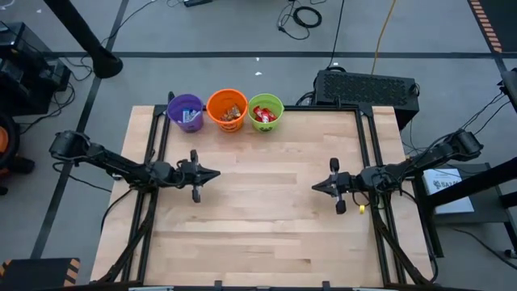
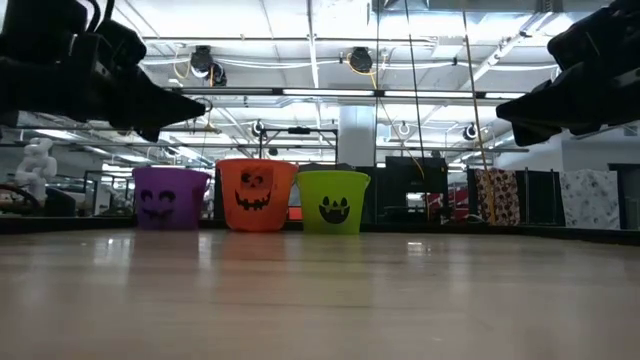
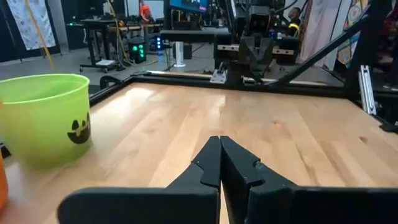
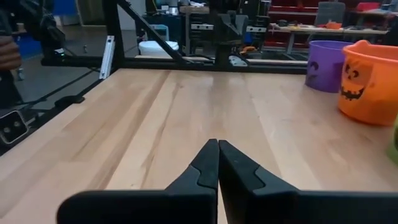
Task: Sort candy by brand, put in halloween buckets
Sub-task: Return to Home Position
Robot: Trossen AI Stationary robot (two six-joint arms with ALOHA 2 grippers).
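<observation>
The left gripper (image 1: 212, 173) hangs over the left half of the table (image 1: 258, 230), fingers pressed together on nothing. At the far edge the purple bucket (image 2: 150, 185), orange bucket (image 2: 230, 195) and green bucket (image 2: 312, 195) stand in a row with candy (image 1: 264, 114) inside each, though I can't make out brands. The right gripper (image 1: 319, 187), likewise closed and empty, points in from the right. To home well, I'd judge, both arms should draw back level and stay well clear of the buckets.
</observation>
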